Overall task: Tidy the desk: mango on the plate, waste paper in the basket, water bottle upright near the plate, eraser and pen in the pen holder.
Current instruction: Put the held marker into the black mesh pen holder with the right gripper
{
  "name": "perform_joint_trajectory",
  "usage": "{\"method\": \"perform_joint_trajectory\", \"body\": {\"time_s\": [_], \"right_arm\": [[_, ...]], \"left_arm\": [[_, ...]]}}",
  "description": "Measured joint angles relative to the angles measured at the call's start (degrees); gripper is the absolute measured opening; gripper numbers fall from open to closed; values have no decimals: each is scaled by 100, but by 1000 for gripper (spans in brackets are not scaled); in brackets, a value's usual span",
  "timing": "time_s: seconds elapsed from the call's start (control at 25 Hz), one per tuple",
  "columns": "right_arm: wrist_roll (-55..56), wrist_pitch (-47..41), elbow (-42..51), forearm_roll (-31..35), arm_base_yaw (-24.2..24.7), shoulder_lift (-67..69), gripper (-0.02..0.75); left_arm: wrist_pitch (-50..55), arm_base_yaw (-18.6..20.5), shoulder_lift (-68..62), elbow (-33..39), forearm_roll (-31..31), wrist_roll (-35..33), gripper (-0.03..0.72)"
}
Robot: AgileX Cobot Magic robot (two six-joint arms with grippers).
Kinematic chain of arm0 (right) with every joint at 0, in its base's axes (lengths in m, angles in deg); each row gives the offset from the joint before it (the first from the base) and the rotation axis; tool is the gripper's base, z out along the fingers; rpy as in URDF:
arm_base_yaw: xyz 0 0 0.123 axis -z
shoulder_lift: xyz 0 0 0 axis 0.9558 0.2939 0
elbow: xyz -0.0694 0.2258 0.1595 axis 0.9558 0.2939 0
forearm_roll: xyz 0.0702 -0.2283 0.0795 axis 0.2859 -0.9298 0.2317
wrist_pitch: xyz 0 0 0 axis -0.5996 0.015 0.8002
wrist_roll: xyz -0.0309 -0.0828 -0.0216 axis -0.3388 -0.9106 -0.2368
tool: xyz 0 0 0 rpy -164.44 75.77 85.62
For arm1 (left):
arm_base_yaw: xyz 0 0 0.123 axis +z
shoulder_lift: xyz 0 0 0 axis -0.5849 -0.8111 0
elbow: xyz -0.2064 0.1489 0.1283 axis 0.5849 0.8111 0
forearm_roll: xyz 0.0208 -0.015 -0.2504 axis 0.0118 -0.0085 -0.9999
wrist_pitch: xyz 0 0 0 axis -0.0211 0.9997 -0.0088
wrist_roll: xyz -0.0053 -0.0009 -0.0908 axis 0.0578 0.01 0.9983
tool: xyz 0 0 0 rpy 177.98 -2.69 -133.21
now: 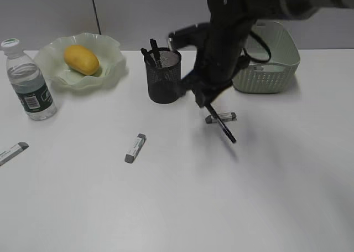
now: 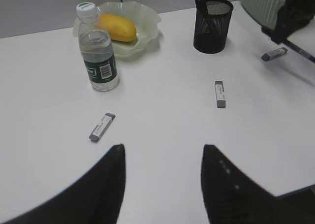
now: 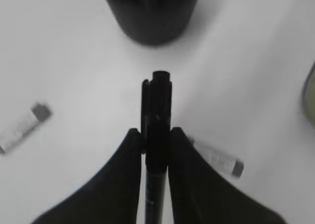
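Left claw [image 2: 162, 184]: nearest item, fingers spread wide over bare white table [image 1: 221, 207], holding nothing. Eraser, grey-capped [image 2: 102, 127]: lying flat just beyond that claw. Second eraser [image 1: 135, 148]: flat at mid-table, well apart from the first. Right claw [image 3: 156, 150]: pinching a black pen [image 3: 156, 135] between its fingers, the pen slanting down, lifted off the table in front of the pen holder. Third eraser [image 1: 220, 117]: flat on the table just behind the pen's lower end. Water bottle [image 1: 26, 81]: upright at left, white cap on, near the plate. Pen holder [image 1: 163, 75]: black mesh cup, upright, dark pens already inside. Plate [image 1: 113, 58]: pale green, wavy rim, far left. Mango [image 1: 81, 59]: resting on the plate. Basket [image 1: 276, 63]: far right, partly hidden by the right arm; contents cannot be made out.
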State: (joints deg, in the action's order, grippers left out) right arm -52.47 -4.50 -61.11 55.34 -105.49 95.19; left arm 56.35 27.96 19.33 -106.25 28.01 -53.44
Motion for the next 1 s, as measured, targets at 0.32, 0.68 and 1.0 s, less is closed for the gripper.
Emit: {"method": "perform_joint_trajectory", "body": {"time_s": [0.32,0.68,1.0], "right_arm": [[0,2346,-383,289,0,-509,142],[0,4403,-383,329,0,-114,142],[1,5220,-383,372,0,512,142]], "left_arm": [[0,0,0,0,0,0,382],[0,0,0,0,0,0,382],[0,0,0,0,0,0,382]]}}
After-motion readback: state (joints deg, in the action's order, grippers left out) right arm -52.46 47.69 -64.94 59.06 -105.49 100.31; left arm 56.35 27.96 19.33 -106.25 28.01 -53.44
